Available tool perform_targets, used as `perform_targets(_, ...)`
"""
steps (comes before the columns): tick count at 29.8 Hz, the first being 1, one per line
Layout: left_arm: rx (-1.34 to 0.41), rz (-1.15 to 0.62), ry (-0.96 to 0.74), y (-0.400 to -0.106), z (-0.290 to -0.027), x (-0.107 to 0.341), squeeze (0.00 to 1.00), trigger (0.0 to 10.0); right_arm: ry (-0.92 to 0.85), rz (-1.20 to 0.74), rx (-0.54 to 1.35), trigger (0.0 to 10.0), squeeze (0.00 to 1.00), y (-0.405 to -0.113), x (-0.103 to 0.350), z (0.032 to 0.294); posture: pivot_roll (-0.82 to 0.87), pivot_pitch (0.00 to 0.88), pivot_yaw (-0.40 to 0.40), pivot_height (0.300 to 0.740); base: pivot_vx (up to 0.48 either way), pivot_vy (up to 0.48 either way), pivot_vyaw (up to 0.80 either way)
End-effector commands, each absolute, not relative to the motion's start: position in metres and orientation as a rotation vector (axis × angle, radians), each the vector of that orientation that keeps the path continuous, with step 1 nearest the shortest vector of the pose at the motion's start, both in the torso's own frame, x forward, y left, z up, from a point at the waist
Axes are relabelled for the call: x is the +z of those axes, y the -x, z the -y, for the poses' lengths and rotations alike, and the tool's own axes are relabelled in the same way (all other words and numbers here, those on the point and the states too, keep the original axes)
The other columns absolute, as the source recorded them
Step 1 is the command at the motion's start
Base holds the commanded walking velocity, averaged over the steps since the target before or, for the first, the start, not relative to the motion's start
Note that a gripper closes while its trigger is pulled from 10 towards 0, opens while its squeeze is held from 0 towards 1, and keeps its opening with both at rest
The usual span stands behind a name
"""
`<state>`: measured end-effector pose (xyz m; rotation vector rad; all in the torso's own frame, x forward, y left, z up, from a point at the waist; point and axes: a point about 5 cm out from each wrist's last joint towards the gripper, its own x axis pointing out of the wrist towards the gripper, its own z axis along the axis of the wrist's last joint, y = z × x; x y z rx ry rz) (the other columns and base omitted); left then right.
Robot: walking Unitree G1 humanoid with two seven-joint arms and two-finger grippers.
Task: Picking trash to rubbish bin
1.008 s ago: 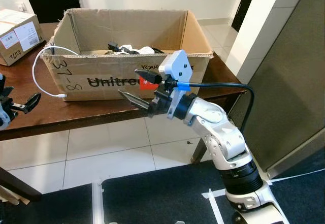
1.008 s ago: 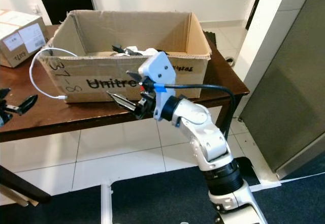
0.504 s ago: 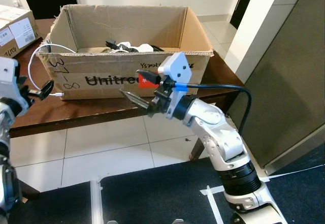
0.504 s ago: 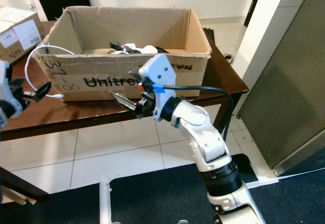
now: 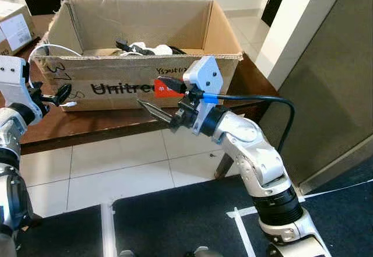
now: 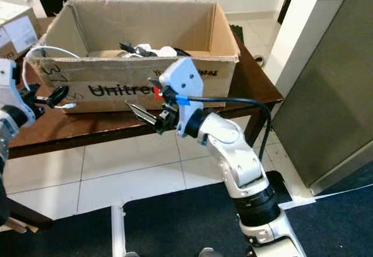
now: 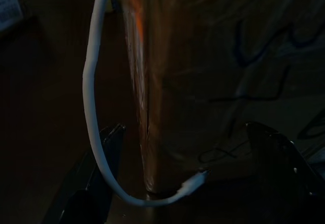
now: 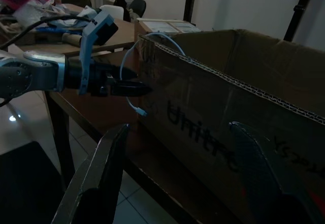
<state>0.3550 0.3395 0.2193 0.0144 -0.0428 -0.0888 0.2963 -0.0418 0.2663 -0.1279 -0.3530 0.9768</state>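
- At the far left edge of the bench [image 5: 87, 126], a small cardboard parcel [image 5: 13, 28] with a white label sits well apart from the big box.
- The left gripper [image 5: 58, 95] is raised at the left, over the bench's near-left part, its jaws apart and pointing right at the left end of the big box; in the left wrist view the two black fingers [image 7: 91, 178] stand wide on either side of the box corner.
- A white cable [image 5: 44, 50] loops out over the box's left wall and hangs down its outer face; its plug end [image 5: 70, 104] hangs just above the bench beside the left gripper's tips.
- The large open cardboard box [image 5: 134, 82], printed "Unitree" with handwritten figures on its near-left face, stands in the middle of the dark wooden bench.
- Inside it, toward the far side, lies a jumble of trash [image 5: 143, 49]: black and white pieces, too tangled to tell apart.
- A red sticker [image 5: 166, 90] sits on the box's near face, right of the print.
- The right gripper [image 5: 156, 97] hovers just in front of that near face, near the sticker, jaws spread and empty, pointing left.
- At the right stand a white pillar [image 5: 291, 30] and a grey panel [image 5: 338, 76]; white tiles and a dark mat [image 5: 192, 216] lie below.
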Motion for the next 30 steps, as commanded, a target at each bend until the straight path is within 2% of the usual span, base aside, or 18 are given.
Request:
perform_targets(1, -0.064, 0.029, 0.028, -0.351, -0.347, 0.217, 0.0, 10.0, 0.138, 0.364, 1.009, 10.0, 0.0, -0.291, 0.269, 0.038, -0.07, 0.217, -0.038, 0.74, 0.0, 0.0, 0.0)
perform_targets(7, -0.125, 0.024, 0.045, -0.347, -0.351, 0.22, 0.0, 10.0, 0.145, 0.366, 1.02, 10.0, 0.0, -0.289, 0.271, 0.036, -0.07, 0.209, -0.041, 0.74, 0.0, 0.0, 0.0)
perform_targets(8, -0.131, 0.026, 0.057, -0.345, -0.354, 0.221, 0.0, 1.7, 0.146, 0.366, 1.021, 10.0, 0.0, -0.289, 0.271, 0.036, -0.07, 0.207, -0.044, 0.74, 0.0, 0.0, 0.0)
perform_targets(10, -0.132, 0.027, 0.061, -0.344, -0.355, 0.221, 0.0, 1.7, 0.146, 0.366, 1.022, 10.0, 0.0, -0.289, 0.271, 0.036, -0.07, 0.207, -0.044, 0.74, 0.0, 0.0, 0.0)
perform_targets(11, -0.131, 0.028, 0.065, -0.343, -0.356, 0.222, 0.0, 0.0, 0.146, 0.366, 1.023, 10.0, 0.0, -0.289, 0.271, 0.035, -0.06, 0.204, -0.045, 0.74, 0.0, 0.0, 0.0)
perform_targets(24, -0.173, 0.081, 0.073, -0.337, -0.365, 0.237, 0.0, 0.0, 0.15, 0.372, 1.018, 10.0, 0.0, -0.288, 0.273, 0.035, -0.07, 0.187, -0.034, 0.74, 0.0, 0.0, 0.0)
perform_targets(30, -0.245, 0.159, 0.027, -0.329, -0.374, 0.271, 0.0, 0.0, 0.147, 0.378, 1.016, 10.0, 0.0, -0.289, 0.274, 0.035, -0.05, 0.184, -0.034, 0.74, 0.0, 0.0, 0.0)
